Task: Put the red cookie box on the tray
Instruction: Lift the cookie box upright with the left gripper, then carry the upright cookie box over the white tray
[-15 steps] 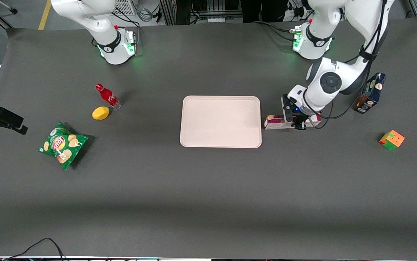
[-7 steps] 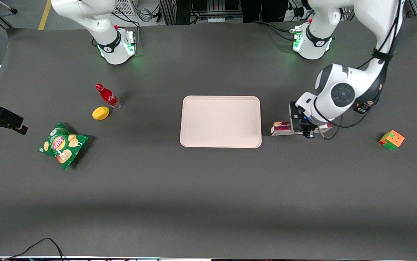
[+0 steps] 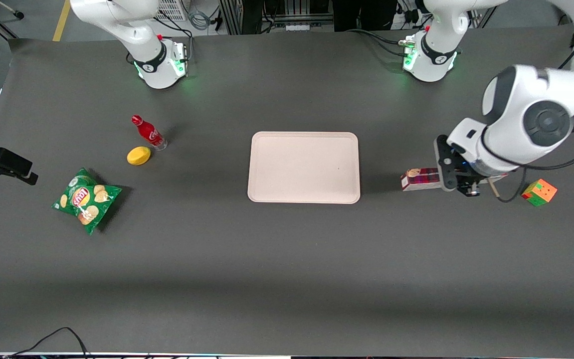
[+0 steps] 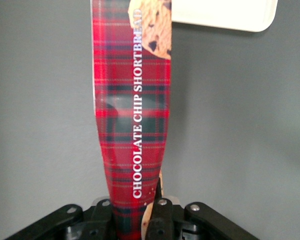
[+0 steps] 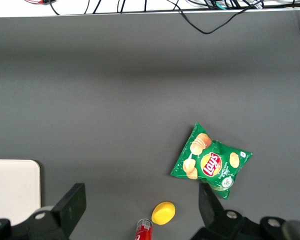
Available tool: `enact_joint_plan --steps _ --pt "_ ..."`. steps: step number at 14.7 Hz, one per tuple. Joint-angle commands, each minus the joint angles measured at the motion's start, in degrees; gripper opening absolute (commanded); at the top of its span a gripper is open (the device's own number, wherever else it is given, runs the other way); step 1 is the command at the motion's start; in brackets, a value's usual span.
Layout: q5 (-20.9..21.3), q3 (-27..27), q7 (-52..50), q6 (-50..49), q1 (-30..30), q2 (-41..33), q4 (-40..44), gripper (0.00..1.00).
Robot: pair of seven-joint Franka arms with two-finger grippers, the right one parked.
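Front view footage showed the red cookie box (image 3: 420, 179) gripped by the gripper (image 3: 459, 185) of the working left arm, with the jaws clenched on the carton near its middle. The box was held level and lengthwise, one end pointed toward the tray (image 3: 303, 167), at about 9 o'clock from the gripper. A strip of bare tabletop (image 3: 287, 279) was seen between that end and the tray's nearest rim, so the two were apart and the box was not yet on the tray. Whether the carton was lifted clear of the tabletop could not be told with certainty from that view.

Through the left wrist view, the red cookie box (image 4: 132, 115) was seen as a plaid strip running away from the gripper (image 4: 135, 220), lettered "CHOCOLATE CHIP SHORTBREAD", with a cookie picture at its far end. The carton was pinched narrower where the jaws pressed on it. A rounded corner of the tray (image 4: 225, 15) was seen past the box's far end.

A colourful puzzle cube (image 3: 539, 192) lay on the tabletop near the gripper, at about 3 o'clock from it. Toward the parked arm's end, a red bottle (image 3: 148, 132), a yellow lemon (image 3: 138, 155) and a green chip bag (image 3: 86, 199) were grouped
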Motion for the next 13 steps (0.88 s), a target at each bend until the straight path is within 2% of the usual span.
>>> enact_joint_plan --steps 1,3,5,13 --pt "0.49 -0.07 -0.09 -5.84 -0.12 -2.40 5.50 0.09" --pt "-1.00 -0.16 -4.63 -6.10 -0.20 -3.73 5.25 0.09" --pt "-1.18 -1.12 -15.07 -6.81 -0.82 -5.05 4.98 0.09" --pt "-2.84 -18.78 -73.25 -7.43 -0.73 -5.67 3.67 0.09"
